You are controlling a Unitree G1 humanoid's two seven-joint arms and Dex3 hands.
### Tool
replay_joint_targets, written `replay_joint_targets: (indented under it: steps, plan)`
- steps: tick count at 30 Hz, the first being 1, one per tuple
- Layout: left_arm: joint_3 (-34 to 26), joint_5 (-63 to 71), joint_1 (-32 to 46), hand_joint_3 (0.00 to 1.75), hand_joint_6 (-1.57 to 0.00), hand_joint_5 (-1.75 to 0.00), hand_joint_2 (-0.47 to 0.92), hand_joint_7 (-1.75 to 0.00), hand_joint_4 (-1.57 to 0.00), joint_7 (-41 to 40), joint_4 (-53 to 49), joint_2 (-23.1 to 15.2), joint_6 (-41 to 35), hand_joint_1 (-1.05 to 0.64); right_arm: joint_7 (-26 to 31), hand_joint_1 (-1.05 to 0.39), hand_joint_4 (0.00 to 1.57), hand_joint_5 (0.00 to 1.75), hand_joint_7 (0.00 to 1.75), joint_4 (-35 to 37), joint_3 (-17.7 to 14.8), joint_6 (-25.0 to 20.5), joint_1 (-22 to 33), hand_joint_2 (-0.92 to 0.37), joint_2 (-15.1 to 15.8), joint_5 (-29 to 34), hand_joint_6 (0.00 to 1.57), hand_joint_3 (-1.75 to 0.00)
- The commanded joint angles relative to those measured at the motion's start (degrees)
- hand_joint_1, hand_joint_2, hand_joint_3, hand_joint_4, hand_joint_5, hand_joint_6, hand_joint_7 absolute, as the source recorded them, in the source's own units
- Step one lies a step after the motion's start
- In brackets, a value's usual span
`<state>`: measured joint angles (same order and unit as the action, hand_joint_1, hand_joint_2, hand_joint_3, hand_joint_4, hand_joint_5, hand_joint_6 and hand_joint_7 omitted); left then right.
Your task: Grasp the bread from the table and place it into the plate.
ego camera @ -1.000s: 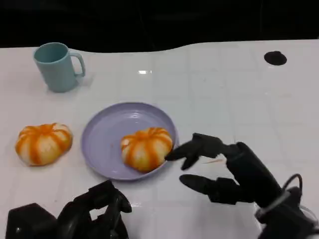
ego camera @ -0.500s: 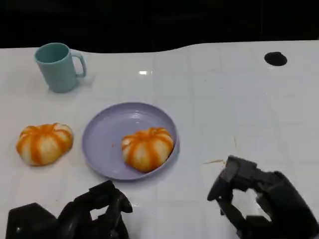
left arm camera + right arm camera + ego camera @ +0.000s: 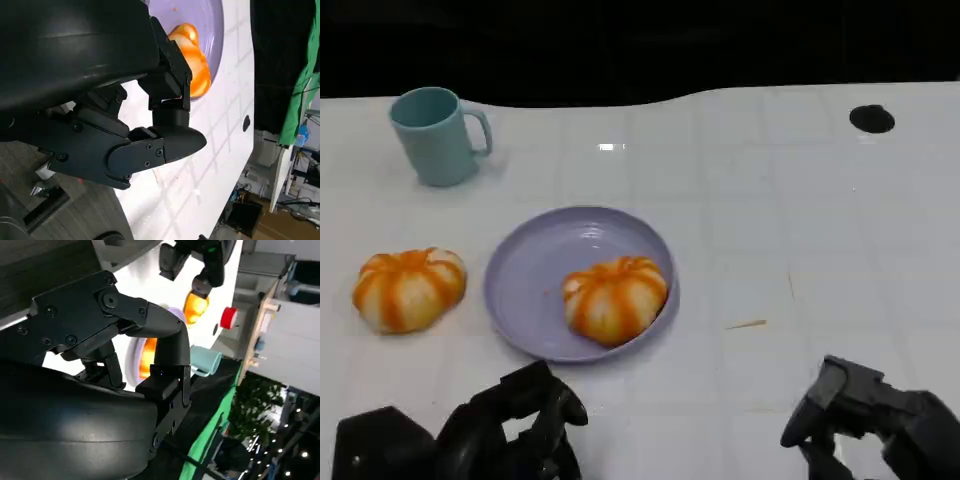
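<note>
I count two breads: one (image 3: 615, 298) lies in the plate (image 3: 525, 270), the other bread (image 3: 408, 288) on the table (image 3: 800, 220) left of it. One mug (image 3: 435, 135) stands beyond. My left hand (image 3: 520, 425) is curled on nothing; the right hand (image 3: 865, 420) also holds nothing, fingers bent. I read no writing.
</note>
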<state>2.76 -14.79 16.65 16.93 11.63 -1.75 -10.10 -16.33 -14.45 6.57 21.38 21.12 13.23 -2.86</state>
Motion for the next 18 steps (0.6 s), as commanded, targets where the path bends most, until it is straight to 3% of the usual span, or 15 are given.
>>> replay_joint_targets:
  steps: [1,5,18]
  plan:
    - [-0.7,-0.5,0.6,0.6,-0.68,-1.75,0.91,-1.52,-0.85,-0.2,0.4,-0.6,-0.1,-0.69,0.2,-0.44,0.65,1.75,1.49,-1.3,-1.3,-0.5,1.8,-0.81,0.4,-0.1,0.6,-0.69]
    - [-0.8,-0.3,0.6,0.59,-0.68,-1.75,0.92,-1.52,-0.84,-0.1,0.3,-0.7,0.2,-0.69,1.1,-0.44,0.64,1.74,1.38,-0.5,-1.9,0.7,2.1,-0.91,0.0,1.5,0.65,-0.52]
    - [-1.2,-0.6,0.4,0.59,-0.67,-1.75,0.92,-1.52,-0.83,1.0,-0.9,-1.5,1.3,-0.68,3.5,-0.46,0.67,1.75,1.47,4.1,-2.0,3.7,1.5,-0.92,-2.8,3.2,0.63,-0.49]
